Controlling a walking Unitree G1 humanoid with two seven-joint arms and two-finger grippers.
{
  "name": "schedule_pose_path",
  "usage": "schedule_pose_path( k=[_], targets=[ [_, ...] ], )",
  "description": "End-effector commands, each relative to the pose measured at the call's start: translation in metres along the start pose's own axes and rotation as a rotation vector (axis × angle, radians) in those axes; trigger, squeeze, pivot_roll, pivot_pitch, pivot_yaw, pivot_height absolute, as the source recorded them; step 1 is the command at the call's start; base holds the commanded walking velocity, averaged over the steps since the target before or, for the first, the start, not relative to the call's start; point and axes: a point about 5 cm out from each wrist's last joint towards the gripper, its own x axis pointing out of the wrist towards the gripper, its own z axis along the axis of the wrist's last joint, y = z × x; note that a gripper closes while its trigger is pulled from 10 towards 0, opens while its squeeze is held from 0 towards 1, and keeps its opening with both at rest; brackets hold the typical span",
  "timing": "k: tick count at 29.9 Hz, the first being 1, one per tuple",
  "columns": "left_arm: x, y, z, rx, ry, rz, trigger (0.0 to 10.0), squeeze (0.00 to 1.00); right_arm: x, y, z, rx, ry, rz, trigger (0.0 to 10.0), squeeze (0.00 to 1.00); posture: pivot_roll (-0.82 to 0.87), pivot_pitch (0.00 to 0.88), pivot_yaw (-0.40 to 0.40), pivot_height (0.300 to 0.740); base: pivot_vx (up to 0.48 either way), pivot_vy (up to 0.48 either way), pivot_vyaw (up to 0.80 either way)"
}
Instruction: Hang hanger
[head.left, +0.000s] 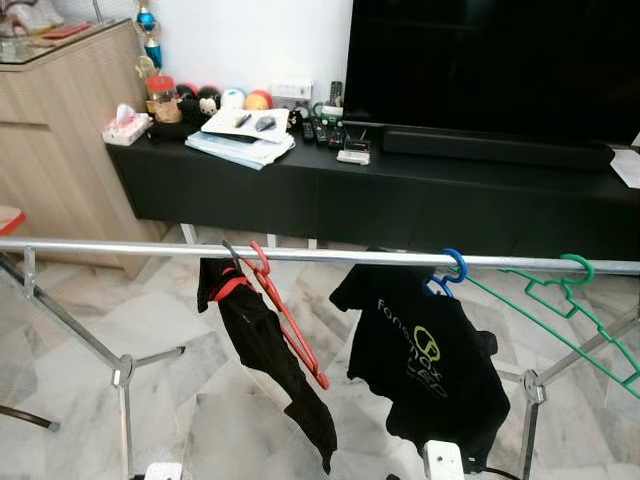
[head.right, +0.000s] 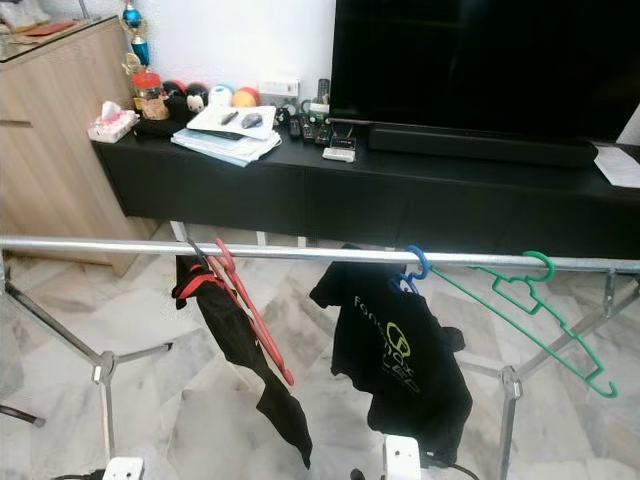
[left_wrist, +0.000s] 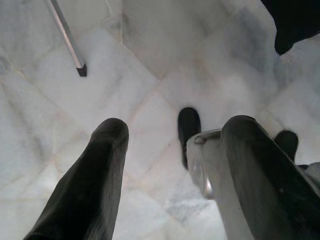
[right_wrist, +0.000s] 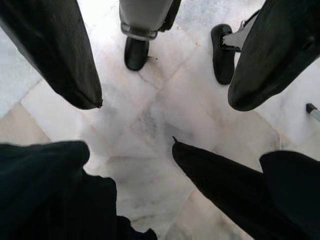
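Note:
A silver clothes rail runs across in front of me. On it hang a bare red hanger, a dark hanger with a black garment, a blue hanger carrying a black printed T-shirt, and a bare green hanger at the right end. My left gripper points down at the marble floor, open, with nothing between its fingers. My right gripper is also open over the floor, and black cloth hangs close beside it.
Behind the rail stands a low black TV cabinet with a TV, papers and remotes. A wooden cabinet is at the far left. The rack's slanted legs reach down to the marble floor.

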Motion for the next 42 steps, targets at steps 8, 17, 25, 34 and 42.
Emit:
schedule_pose_path(
  k=[8, 17, 25, 34, 42],
  targets=[
    [-0.0014, -0.0023, -0.0095, -0.012, 0.032, 0.002, 10.0, 0.00, -0.0005, -0.0009, -0.0019, 0.018, -0.002, -0.001, 10.0, 0.00, 0.12, 0.000, -0.045, 0.740, 0.000, 0.000, 0.00],
    [-0.0012, -0.0030, -0.0089, -0.014, 0.030, 0.003, 10.0, 0.00, -0.0005, -0.0014, -0.0013, 0.016, -0.004, 0.001, 10.0, 0.00, 0.12, 0.006, -0.049, 0.740, 0.000, 0.000, 0.00],
    [-0.0011, -0.0025, -0.0081, -0.017, 0.029, 0.005, 10.0, 0.00, -0.0004, -0.0012, -0.0006, 0.018, -0.005, -0.001, 10.0, 0.00, 0.12, 0.016, -0.049, 0.740, 0.000, 0.000, 0.00],
    [-0.0011, -0.0011, -0.0078, -0.016, 0.029, 0.007, 10.0, 0.00, -0.0001, -0.0003, 0.0002, 0.023, -0.010, 0.000, 10.0, 0.00, 0.12, 0.027, -0.044, 0.740, 0.000, 0.000, 0.00],
    [-0.0011, -0.0013, -0.0080, -0.022, 0.029, 0.008, 10.0, 0.00, -0.0001, -0.0005, 0.0002, 0.018, -0.007, -0.001, 10.0, 0.00, 0.12, 0.037, -0.045, 0.740, 0.000, 0.000, 0.00]
  ],
)
